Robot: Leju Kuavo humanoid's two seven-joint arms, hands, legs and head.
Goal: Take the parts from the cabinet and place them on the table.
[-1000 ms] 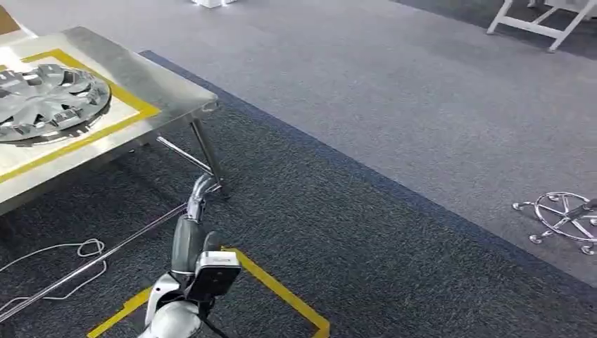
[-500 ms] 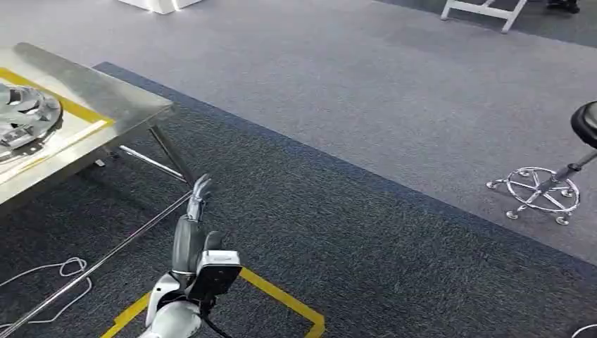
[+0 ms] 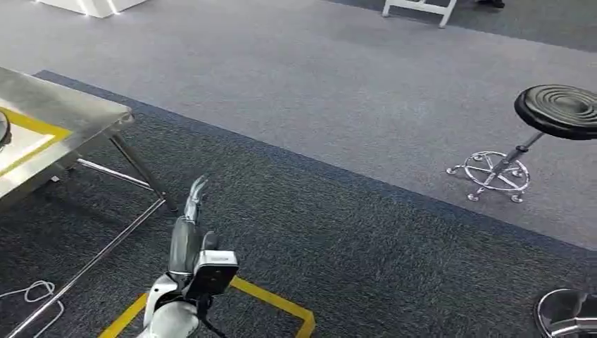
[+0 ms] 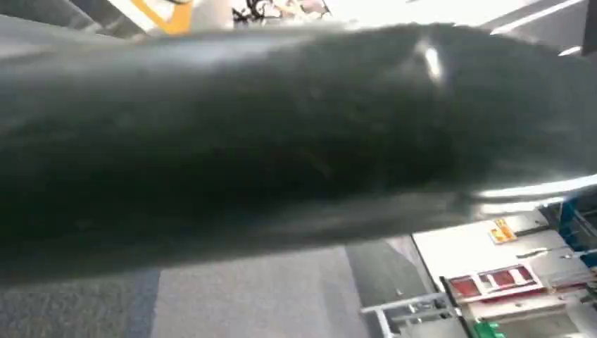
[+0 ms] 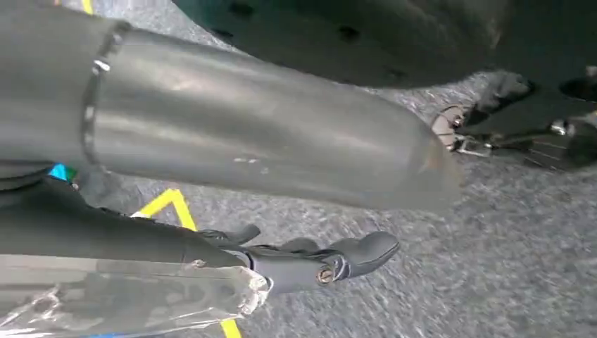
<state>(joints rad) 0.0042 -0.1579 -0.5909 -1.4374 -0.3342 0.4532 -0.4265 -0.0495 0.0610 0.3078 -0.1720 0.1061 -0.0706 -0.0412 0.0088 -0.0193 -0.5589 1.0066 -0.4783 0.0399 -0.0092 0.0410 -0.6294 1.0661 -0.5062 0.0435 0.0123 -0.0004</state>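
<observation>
The steel table with its yellow tape border stands at the left edge of the head view. A sliver of the silver wheel cover on it shows at the very edge. My left hand hangs in front of me over the dark carpet, fingers stretched out and holding nothing. In the right wrist view my right hand hangs above the carpet with its dark fingers extended and nothing in them. A shelf unit with red and green items appears far off in the left wrist view.
A black round stool on a chrome base stands at the right. Another chrome base sits at the bottom right corner. Yellow floor tape lies by my feet, a white cable under the table.
The camera has swung to the right: the table and wheel cover slid off to the left and the black stool came into view. My left arm keeps the same hanging pose.
</observation>
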